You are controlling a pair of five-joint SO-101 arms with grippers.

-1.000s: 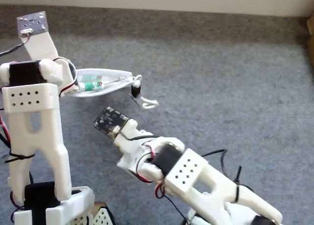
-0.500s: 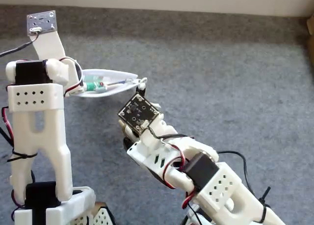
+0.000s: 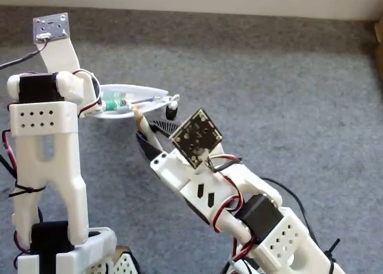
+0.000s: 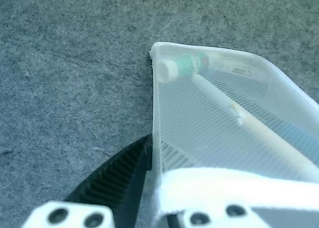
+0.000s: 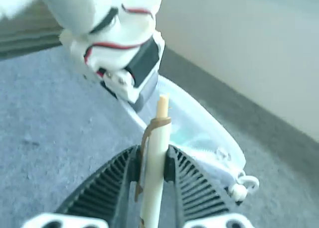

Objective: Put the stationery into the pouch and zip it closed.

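Right gripper (image 5: 152, 156) is brought closer to pouch (image 5: 199, 131), fingers clamped on pen (image 5: 157, 136); pen's long axis is aimed at pouch mouth just ahead. Pouch edge is pinched by left gripper (image 4: 151, 156).

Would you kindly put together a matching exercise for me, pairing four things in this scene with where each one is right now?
Things:
1. pouch
2. cream pen
3. green-labelled tube
4. zip pull

Places:
A. lying inside the pouch
B. clamped between the fingers of the right gripper
C. at the pouch's end facing the right gripper
D. held by one edge in the left gripper

Pairs: 1-D; 2-B; 3-A; 4-C
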